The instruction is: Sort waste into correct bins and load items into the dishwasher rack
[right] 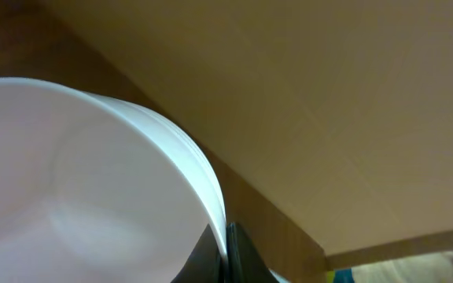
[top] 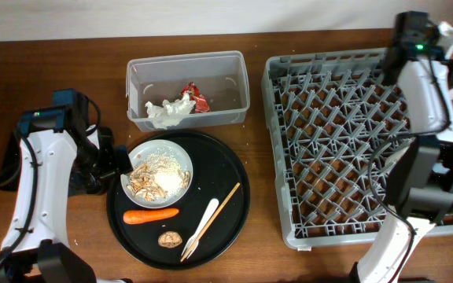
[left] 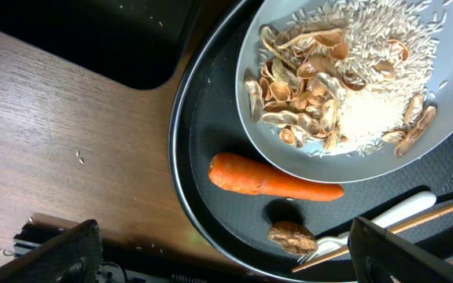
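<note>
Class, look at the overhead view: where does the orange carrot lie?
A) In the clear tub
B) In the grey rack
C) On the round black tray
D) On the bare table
C: the carrot lies on the round black tray, just beside the plate.

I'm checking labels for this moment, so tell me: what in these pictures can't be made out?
- The white vessel pinched in the right tool: the right wrist view is too close, and overhead shows only a sliver beside the right arm; bowl or cup unclear.
- The shallow black tray: the left arm covers it overhead; the left wrist view cuts it off.
- The dishwasher rack: the right arm hides several cells overhead.
</note>
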`<state>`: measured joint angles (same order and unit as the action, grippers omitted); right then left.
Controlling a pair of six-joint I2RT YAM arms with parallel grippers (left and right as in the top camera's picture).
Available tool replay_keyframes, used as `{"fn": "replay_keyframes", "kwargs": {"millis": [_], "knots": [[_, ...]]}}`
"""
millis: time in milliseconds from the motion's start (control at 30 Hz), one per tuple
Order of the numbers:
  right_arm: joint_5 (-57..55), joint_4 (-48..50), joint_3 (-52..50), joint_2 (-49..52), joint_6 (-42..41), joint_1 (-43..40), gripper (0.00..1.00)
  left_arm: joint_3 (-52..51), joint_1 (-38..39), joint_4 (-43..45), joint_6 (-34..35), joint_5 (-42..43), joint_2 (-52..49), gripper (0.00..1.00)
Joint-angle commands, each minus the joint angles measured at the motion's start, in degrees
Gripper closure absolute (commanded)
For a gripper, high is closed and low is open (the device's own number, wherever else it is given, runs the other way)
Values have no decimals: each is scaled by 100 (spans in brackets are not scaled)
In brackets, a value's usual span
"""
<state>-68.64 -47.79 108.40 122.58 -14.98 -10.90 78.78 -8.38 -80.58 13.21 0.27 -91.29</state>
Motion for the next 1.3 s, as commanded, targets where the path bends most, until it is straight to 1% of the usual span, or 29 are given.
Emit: {"fn": "replay_keyframes", "kwargs": {"millis": [0,67,167,267,333,433,467,500,533,600,633,700,733,767,800,833,900,933,967,1033,1067,1100,1200,1267], "knots": [[-428,15,35,463,22,219,96,4,-20,-39,-46,50,46,1],[-431,-33,-55,619,17,317,96,4,-20,-48,-46,70,46,1],[-428,9,-203,621,17,428,96,4,-20,-59,-46,109,46,1],[-402,-146,-411,621,-50,551,96,4,-20,-68,-48,107,46,1],[-402,-144,-634,621,-50,741,96,4,-20,-66,-48,107,46,1],[-380,-168,-688,621,-48,1073,94,4,-20,-68,-48,107,46,1],[-275,-221,-688,621,-46,1250,92,4,-20,-66,-46,107,46,1],[13,-339,-688,621,-46,1392,85,4,-20,-66,-46,109,46,1],[490,-501,-688,621,-46,1513,81,4,-20,-66,-46,107,46,1],[1040,-684,-688,621,-48,1596,79,4,-20,-63,-46,107,46,1],[1202,-780,-688,621,-48,1609,75,4,-20,-63,-46,107,46,1],[1434,-1016,-688,621,-48,1609,38,4,-20,-50,-46,107,46,1],[1447,-1154,-688,614,-48,1611,18,4,-20,-44,-46,107,46,1],[1449,-1257,-686,575,-59,1613,8,4,-20,-44,-46,107,46,1],[1447,-1342,-686,503,-219,1613,1,4,-20,-46,-46,107,46,1],[1565,-1429,-682,306,-466,1609,2,4,-20,-46,-46,107,46,1],[2280,-1456,-682,-258,-459,1602,2,4,-20,-46,-48,107,46,1],[2820,-1486,-682,-623,-459,1578,2,4,-20,-46,-48,107,46,1],[3707,-1554,-682,-1049,-459,1528,2,4,-20,-44,-48,107,46,1],[5101,-1805,-682,-1567,-450,1390,2,4,-20,-22,-46,107,46,1],[6098,-2120,-682,-1897,-9,1222,2,4,-20,17,-46,107,46,1],[6437,-2428,-682,-2085,144,1082,2,4,-20,46,-46,107,46,1],[6811,-3484,-699,-2590,103,581,2,4,48,131,-48,114,46,1],[7062,-3641,-911,-2850,103,474,2,4,273,208,-50,243,46,1]]}}
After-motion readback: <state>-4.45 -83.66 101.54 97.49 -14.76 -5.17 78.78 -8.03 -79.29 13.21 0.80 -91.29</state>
